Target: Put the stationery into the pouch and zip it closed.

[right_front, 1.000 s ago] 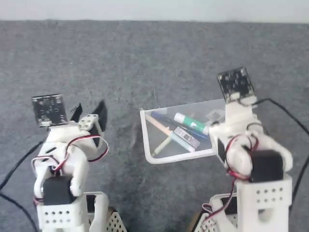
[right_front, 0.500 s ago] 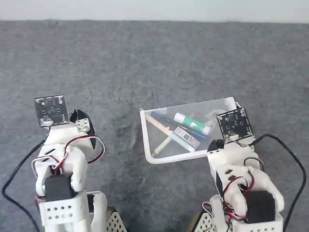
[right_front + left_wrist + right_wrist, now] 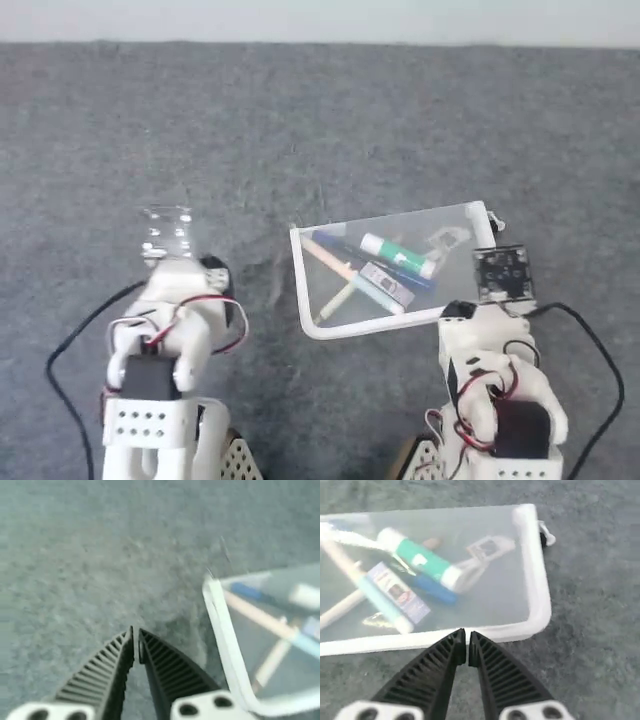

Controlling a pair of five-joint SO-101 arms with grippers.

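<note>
My two claws, left (image 3: 136, 636) and right (image 3: 466, 639), are each pressed together and empty. One clear pouch (image 3: 299, 282) lies flat on the grey table (image 3: 300, 130), near the right claw, with the stationery (image 3: 417, 560) inside.

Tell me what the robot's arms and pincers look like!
The left arm and right arm are chunky white plastic with black motors, red and black wires, and perforated bases. The left pincer and right pincer are black, ridged and pointed, on white mounts.

Clear pouch (image 3: 320, 290) (stationery (image 3: 397, 255) inside) lies on grey carpet (image 3: 300, 130).
</note>
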